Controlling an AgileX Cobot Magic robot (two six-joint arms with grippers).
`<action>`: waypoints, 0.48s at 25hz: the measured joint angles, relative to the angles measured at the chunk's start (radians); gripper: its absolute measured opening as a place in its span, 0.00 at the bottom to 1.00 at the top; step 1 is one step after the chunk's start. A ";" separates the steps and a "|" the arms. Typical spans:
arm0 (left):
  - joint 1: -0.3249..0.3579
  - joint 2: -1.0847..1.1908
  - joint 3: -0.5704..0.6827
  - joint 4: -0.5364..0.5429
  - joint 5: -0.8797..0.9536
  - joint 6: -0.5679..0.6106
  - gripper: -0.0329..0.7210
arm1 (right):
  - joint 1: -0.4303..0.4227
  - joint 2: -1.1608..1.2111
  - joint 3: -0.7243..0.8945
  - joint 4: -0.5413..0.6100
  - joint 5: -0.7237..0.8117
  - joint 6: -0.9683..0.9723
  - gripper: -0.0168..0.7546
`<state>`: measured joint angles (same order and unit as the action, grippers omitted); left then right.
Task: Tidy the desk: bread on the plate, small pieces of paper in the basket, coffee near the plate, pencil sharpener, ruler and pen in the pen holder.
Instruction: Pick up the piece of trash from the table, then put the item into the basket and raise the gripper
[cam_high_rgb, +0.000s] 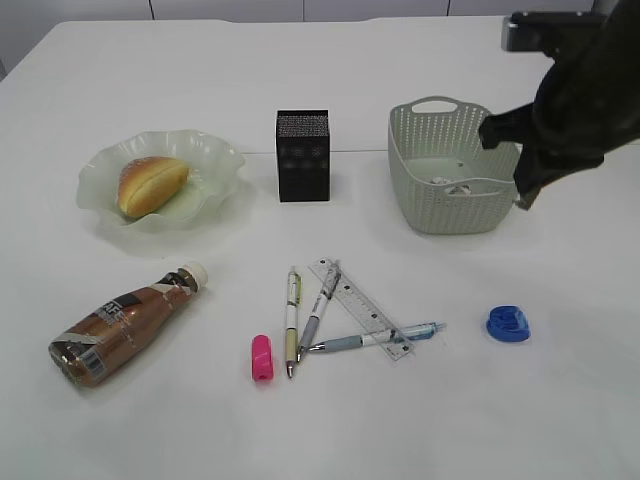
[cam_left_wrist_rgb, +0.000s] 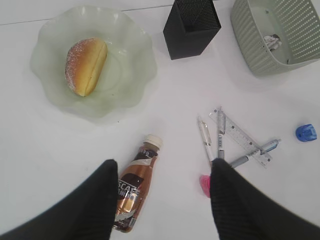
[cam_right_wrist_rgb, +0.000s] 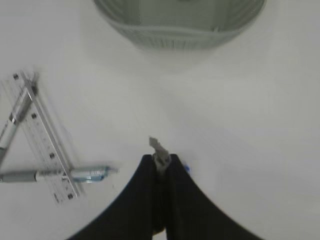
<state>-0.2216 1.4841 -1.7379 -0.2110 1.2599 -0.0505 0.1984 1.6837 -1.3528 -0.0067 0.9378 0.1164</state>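
Observation:
The bread (cam_high_rgb: 150, 184) lies in the pale green plate (cam_high_rgb: 222, 160) at the left. The brown coffee (cam_high_rgb: 125, 320) bottle lies on its side in front of the plate. My left gripper (cam_left_wrist_rgb: 162, 167) hangs open above the coffee (cam_left_wrist_rgb: 135, 185) and a pink pencil sharpener (cam_left_wrist_rgb: 205, 182), holding nothing. The clear ruler (cam_high_rgb: 360, 308) lies among three pens (cam_high_rgb: 291, 320) in front of the black pen holder (cam_high_rgb: 303, 155). My right gripper (cam_right_wrist_rgb: 161, 159) is shut on a small grey piece of paper (cam_right_wrist_rgb: 157, 147), in the air just in front of the basket (cam_right_wrist_rgb: 180, 37).
A blue pencil sharpener (cam_high_rgb: 508, 323) sits at the front right, below my right gripper. Crumpled paper (cam_high_rgb: 455, 185) lies inside the basket (cam_high_rgb: 440, 215). The right arm (cam_high_rgb: 570, 100) looms beside the basket's right wall.

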 joint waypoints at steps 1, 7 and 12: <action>0.000 0.000 0.000 0.000 0.000 0.000 0.61 | 0.000 0.000 -0.023 -0.004 -0.013 0.000 0.07; 0.000 0.000 0.000 0.000 0.000 0.002 0.61 | 0.000 0.000 -0.091 -0.027 -0.177 0.000 0.07; 0.000 0.000 0.000 0.000 0.000 0.002 0.61 | 0.000 0.015 -0.097 -0.029 -0.331 0.000 0.07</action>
<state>-0.2216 1.4841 -1.7379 -0.2110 1.2599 -0.0488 0.1984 1.6988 -1.4500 -0.0359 0.6069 0.1164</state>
